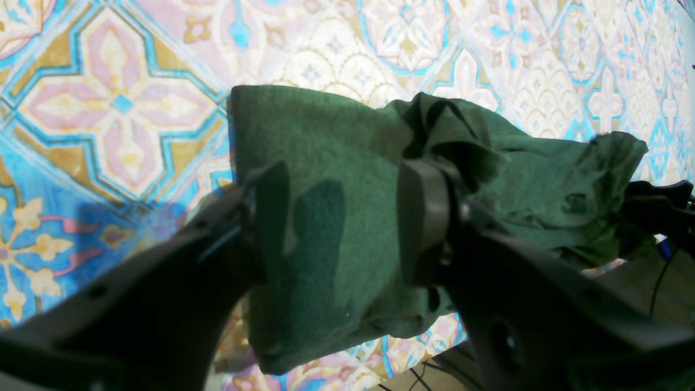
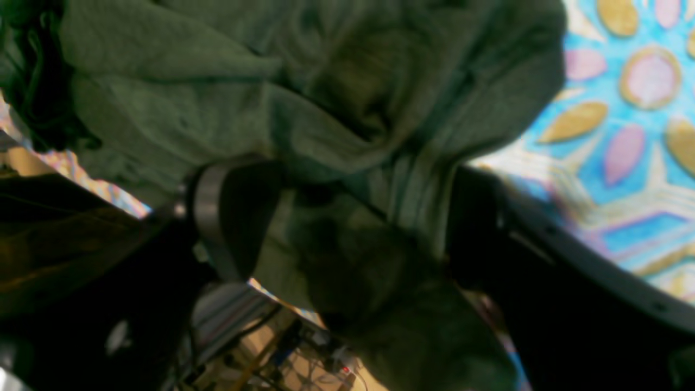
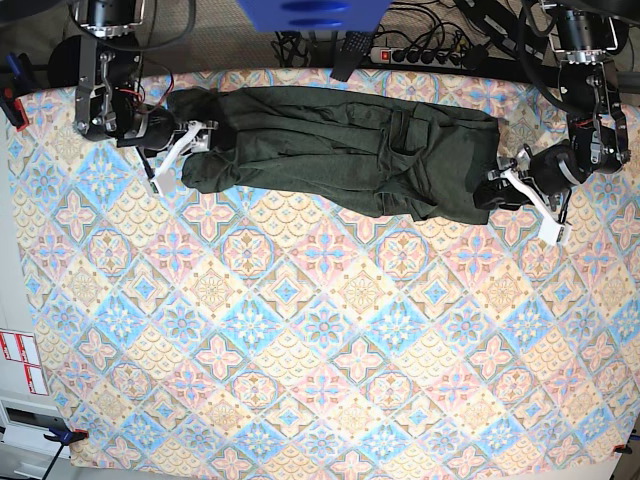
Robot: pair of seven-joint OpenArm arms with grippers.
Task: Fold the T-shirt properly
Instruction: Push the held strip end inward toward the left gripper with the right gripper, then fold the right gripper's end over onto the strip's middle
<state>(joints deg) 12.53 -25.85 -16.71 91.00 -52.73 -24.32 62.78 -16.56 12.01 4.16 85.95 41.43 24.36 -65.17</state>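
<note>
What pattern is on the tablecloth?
Ornate tile medallions in blue, pink and gold on the tablecloth; clearest in the base view.

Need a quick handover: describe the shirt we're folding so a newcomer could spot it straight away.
Start from the patterned tablecloth with its pink, blue and gold tiles. Along its far edge lies the T-shirt, stretched in a rumpled band between the right gripper and the left gripper. It is plain dark olive green, the only unpatterned thing there.

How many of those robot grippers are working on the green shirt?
2. The right gripper sits at the shirt's end on the base view's left; the left gripper at its other end. Both stand open around cloth.
</note>
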